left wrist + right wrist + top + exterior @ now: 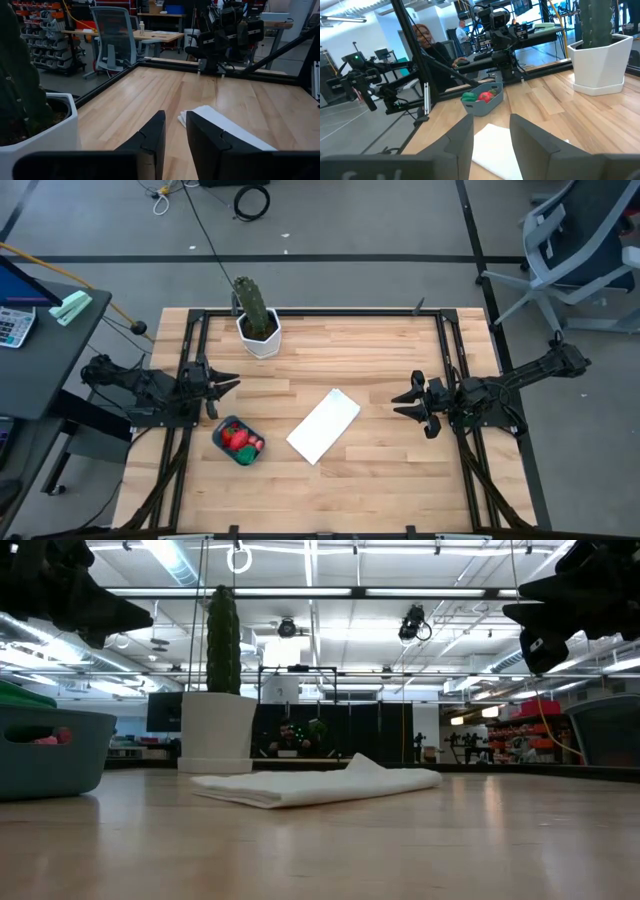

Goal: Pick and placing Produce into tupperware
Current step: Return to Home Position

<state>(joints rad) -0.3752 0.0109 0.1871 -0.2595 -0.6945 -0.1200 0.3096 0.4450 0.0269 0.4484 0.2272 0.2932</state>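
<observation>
Both the left hand (225,385) and the right hand (405,402) hung with fingers apart, holding nothing, over the counter (380,480) sides, and the produce (236,437) lay in the tupperware (218,436) near the left one, so a slow pull back seemed best.

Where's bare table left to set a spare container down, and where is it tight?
Bare wood: the wide stretch between the white panel and the right gripper, the back stretch right of the cactus pot, and the whole front strip. Tight: the left side, where the left gripper hangs between pot and tupperware.
</observation>
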